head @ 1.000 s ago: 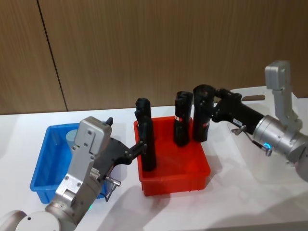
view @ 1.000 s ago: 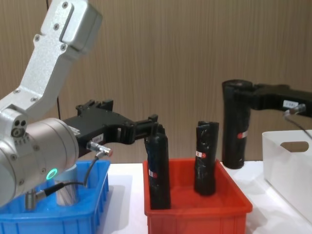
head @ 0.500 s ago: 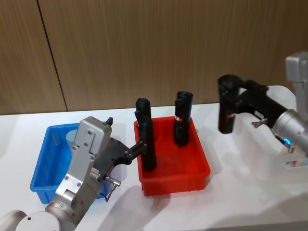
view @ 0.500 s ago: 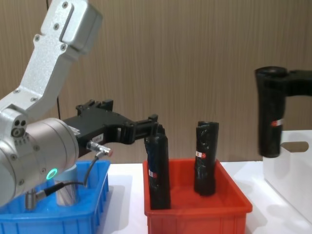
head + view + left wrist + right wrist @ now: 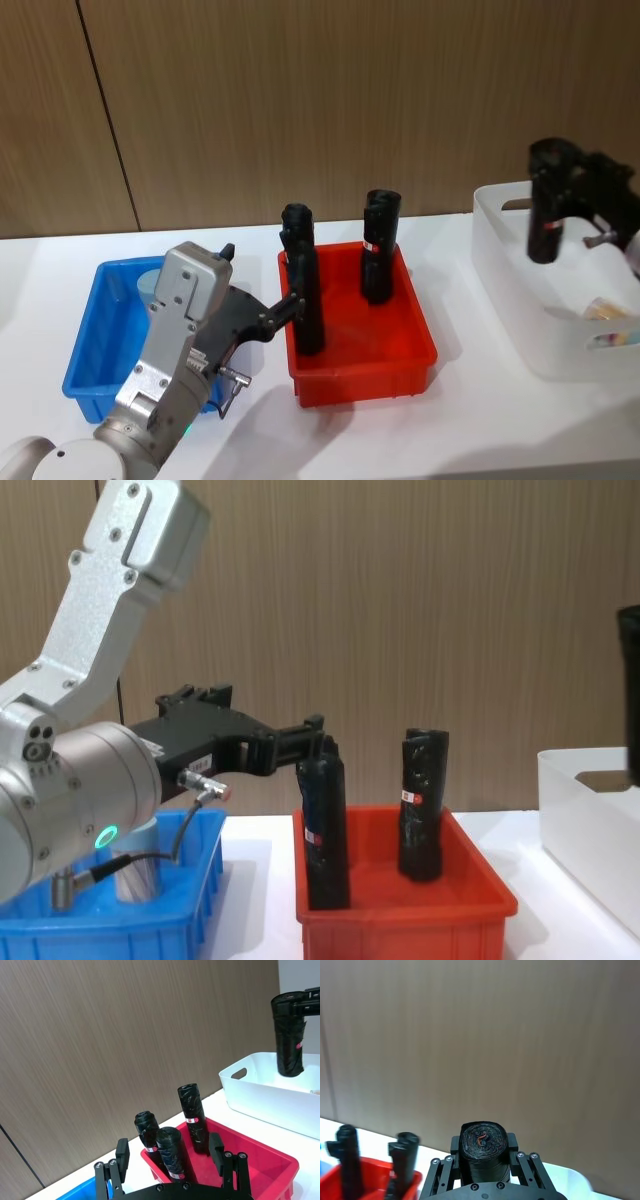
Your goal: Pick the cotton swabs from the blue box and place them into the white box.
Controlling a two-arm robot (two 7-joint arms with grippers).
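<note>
Head view: right gripper [image 5: 548, 200] clamps a black roll [image 5: 544, 228] upright above the white box [image 5: 510, 290]. 1 s back this roll was at the far right corner of the red bin [image 5: 360, 362]; half a sec back it hung between bin & box, so it's been carried across. Left gripper [image 5: 290, 305] sits at the near-left black roll [image 5: 305, 300] in the red bin, arm unmoved across all 3 moments; can't tell if it's closed on that roll. Blue box [image 5: 95, 340] on robot's left, pale swab jar lid [image 5: 150, 283] just peeks behind the left arm.

Left wrist view: fingers [image 5: 216, 1146] spread either side of the nearest roll [image 5: 172, 1152], not clearly touching. Far off, the carried roll [image 5: 289, 1035] hangs over the white box [image 5: 270, 1095].

Right wrist view: jaws shut on the roll [image 5: 483, 1152], seen end-on.

Chest view: cotton swabs [image 5: 135, 865] jar stands in the blue box [image 5: 170, 920] behind the left wrist, untouched. Left gripper [image 5: 318, 742] at the top of a roll [image 5: 325, 830]. Carried roll [image 5: 629, 695] is now at the right edge above the white box [image 5: 590, 820].

Meaning, as I read it: what moved is a black roll, not swabs, so the swab transfer itself isn't started; jar's still to be picked
</note>
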